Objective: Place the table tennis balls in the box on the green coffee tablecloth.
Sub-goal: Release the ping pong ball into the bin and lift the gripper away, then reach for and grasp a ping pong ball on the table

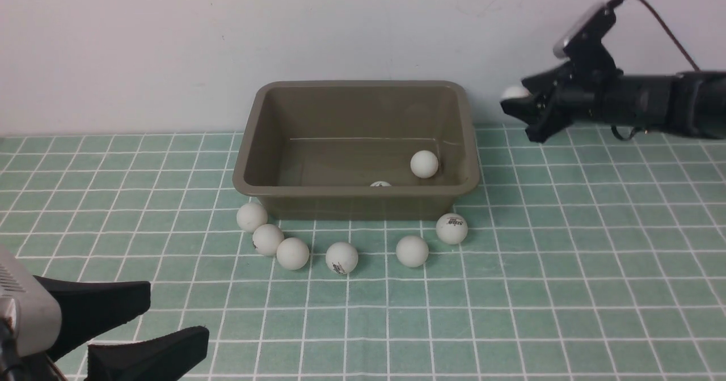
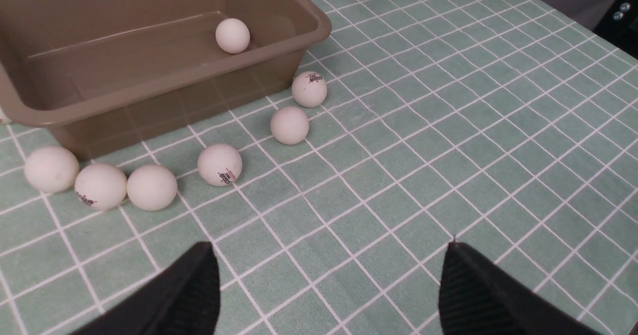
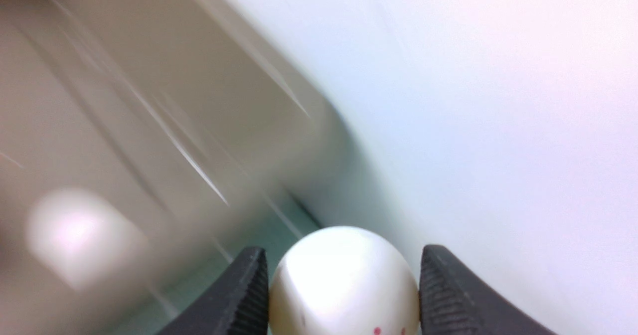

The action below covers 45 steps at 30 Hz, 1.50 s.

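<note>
Inside the box (image 1: pixel 351 114), a ball (image 1: pixel 380 184) barely peeks above the near rim; the right gripper (image 1: pixel 515 96) pinches another ball (image 3: pixel 344 280), half-hidden; the left gripper (image 2: pixel 329 252) gapes wide.

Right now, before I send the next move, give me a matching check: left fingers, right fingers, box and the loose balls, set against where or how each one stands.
Column 1
1. left fingers
2. right fingers
3. box
4. six loose balls

Column 2
A. contains two balls
B. shut on a ball, raised to the right of the box
C. lying on the tablecloth along the box's front
D. spread open, high over the cloth, holding nothing

Pairs: 1-D, 2-B, 3-A, 4-C
</note>
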Tool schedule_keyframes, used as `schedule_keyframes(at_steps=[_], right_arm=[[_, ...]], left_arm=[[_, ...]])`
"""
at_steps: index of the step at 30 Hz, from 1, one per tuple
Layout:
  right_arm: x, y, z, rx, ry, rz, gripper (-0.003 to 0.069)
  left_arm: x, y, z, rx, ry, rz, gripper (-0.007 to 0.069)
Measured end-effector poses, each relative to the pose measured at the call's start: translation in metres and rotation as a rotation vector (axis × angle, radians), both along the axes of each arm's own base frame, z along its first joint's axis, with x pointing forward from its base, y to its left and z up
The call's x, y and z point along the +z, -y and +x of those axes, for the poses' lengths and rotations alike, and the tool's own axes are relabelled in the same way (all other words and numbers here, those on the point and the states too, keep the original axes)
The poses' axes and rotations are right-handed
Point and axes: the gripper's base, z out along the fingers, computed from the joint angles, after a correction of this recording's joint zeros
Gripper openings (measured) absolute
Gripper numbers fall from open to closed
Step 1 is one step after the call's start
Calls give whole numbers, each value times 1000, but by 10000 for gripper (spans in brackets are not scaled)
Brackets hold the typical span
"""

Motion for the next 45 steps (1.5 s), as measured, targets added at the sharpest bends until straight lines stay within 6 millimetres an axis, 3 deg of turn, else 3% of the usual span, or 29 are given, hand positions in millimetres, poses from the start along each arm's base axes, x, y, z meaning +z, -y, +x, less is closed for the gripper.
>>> schedule_keyframes(at_steps=[2,6,9,18,24,29,33,34,39,45], right_arm=[[7,-5,-3,40,10,30,356],[29,-34,-18,202,-7,158,356],[25,-57,-26,247,-97,170,356],[8,-65,-27,134,-277,92,358],[10,-63,-24,35,-355,169,514],[45,-58,-32,56,-241,99,503],[108,-30,-51,38,-81,-13,432],[127,-22,-59,23,-44,-46,416],[184,3,-93,-65,45,-133,400],[231,19,-144,-198,52,-179,399]], left_arm=[[0,0,0,0,0,0,532],[0,0,0,0,0,0,532],[0,0,0,0,0,0,532],[0,0,0,0,0,0,532],[0,0,0,0,0,0,532],[0,0,0,0,0,0,532],[0,0,0,0,0,-3,532],[0,0,0,0,0,-3,532],[0,0,0,0,0,-3,532],[0,0,0,-2,3,-2,532]])
